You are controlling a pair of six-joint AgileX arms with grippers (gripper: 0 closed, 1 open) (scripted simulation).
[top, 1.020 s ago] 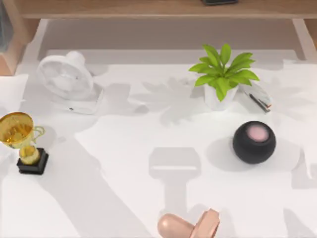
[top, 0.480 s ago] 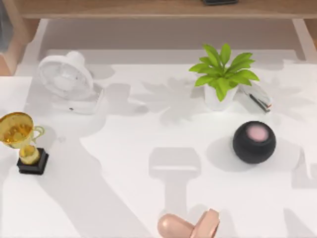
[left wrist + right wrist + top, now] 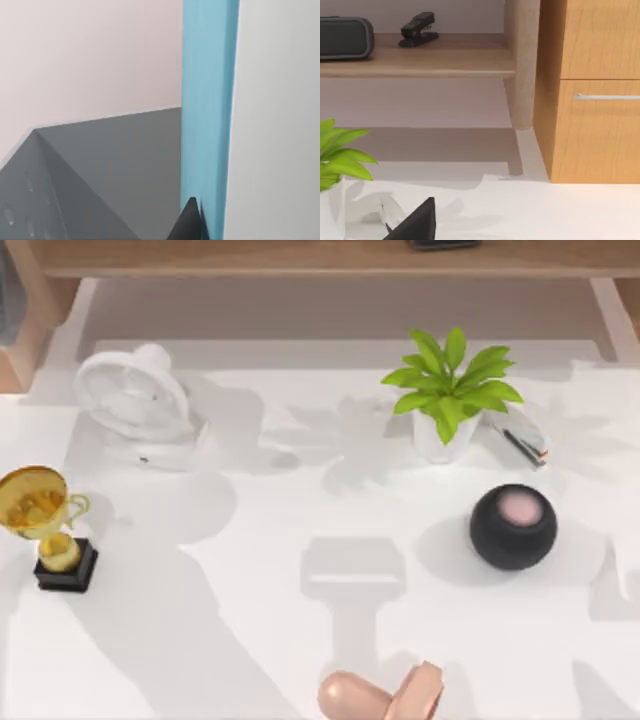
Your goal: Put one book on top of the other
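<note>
Book (image 3: 207, 100), blue, stands close in the left wrist view, upright, beside a dark fingertip (image 3: 190, 222); whether the left gripper clamps it, I cannot tell. Trophy (image 3: 45, 525) stands at the table's left.

No readable text, label, brand, number or sign appears on anything on the table or shelf.

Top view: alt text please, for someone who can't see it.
White table seen from above, holding a white fan and gold trophy at left, a potted plant and black round speaker at right, and a pink object at the near edge.
</note>
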